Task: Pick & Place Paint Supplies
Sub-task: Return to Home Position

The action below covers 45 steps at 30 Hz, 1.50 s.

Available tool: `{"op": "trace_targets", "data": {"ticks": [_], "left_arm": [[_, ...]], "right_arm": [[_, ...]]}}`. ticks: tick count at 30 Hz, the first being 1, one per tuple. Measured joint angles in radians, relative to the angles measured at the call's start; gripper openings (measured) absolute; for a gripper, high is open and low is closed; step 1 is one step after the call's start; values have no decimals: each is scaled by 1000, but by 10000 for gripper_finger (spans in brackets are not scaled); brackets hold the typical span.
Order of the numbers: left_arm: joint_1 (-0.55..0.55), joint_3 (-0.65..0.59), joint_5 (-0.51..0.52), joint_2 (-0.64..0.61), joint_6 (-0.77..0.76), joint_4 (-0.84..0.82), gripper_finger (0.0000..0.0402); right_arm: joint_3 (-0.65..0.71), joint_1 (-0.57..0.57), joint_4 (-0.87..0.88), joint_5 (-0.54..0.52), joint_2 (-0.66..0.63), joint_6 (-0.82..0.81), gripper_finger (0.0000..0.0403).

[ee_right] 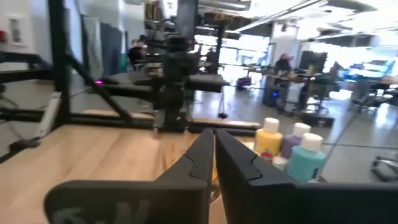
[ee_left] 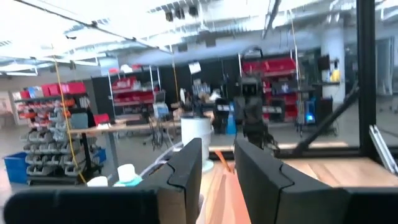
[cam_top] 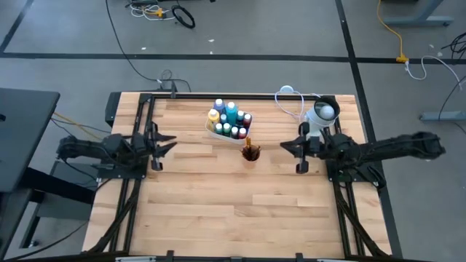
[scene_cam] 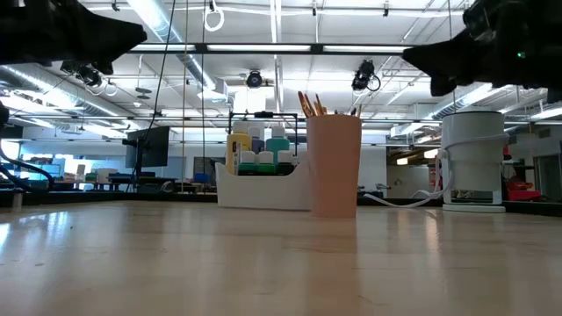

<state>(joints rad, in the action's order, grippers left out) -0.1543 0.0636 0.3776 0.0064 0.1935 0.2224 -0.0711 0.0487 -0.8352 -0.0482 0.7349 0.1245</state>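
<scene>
The small white-capped bottles (cam_top: pixel 228 118) (yellow, teal, blue, green, red) stand packed in a white tray (cam_top: pixel 212 129) at the table's far middle; the low view shows the tray (scene_cam: pixel 263 189) resting flat. Just near of it, a peach cup (cam_top: pixel 250 152) holds several thin brushes (scene_cam: pixel 309 104) standing bristles-up. My left gripper (cam_top: pixel 169 144) hovers open at the table's left side, pointing right. My right gripper (cam_top: pixel 285 148) hovers shut to the right of the cup, pointing left. Both are raised above the table. Bottles (ee_right: pixel 292 152) show past my right gripper (ee_right: pixel 214 134). My left gripper (ee_left: pixel 217 149) holds nothing.
A larger white-and-grey round container (cam_top: pixel 324 113) with a white cable (cam_top: pixel 285 96) stands at the far right, close behind the right arm; in the low view this container (scene_cam: pixel 474 162) rises right of the cup (scene_cam: pixel 334 167). Bare wooden tabletop (cam_top: pixel 233 204) spreads across the near half.
</scene>
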Motion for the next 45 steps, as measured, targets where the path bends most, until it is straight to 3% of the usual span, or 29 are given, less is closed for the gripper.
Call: {"op": "trace_targets", "data": {"ticks": [9, 18, 23, 28, 35, 45], "left_arm": [[0, -5, 27, -6, 42, -20, 104], [-1, -4, 138, -5, 3, -111, 104], [-1, 8, 188, -5, -31, -183, 104], [-1, 8, 197, -5, -26, -208, 104], [-1, 8, 274, -5, -55, -258, 104], [-1, -1, 180, -2, -103, -308, 104]], "right_arm": [[35, 68, 113, 38, -91, -18, 4], [36, 75, 352, 29, -318, -36, 11], [36, 75, 522, -50, -442, -37, 5], [36, 75, 622, -47, -528, -38, 8], [55, 75, 687, -50, -571, -47, 6], [55, 75, 707, -42, -571, -85, 6]]}}
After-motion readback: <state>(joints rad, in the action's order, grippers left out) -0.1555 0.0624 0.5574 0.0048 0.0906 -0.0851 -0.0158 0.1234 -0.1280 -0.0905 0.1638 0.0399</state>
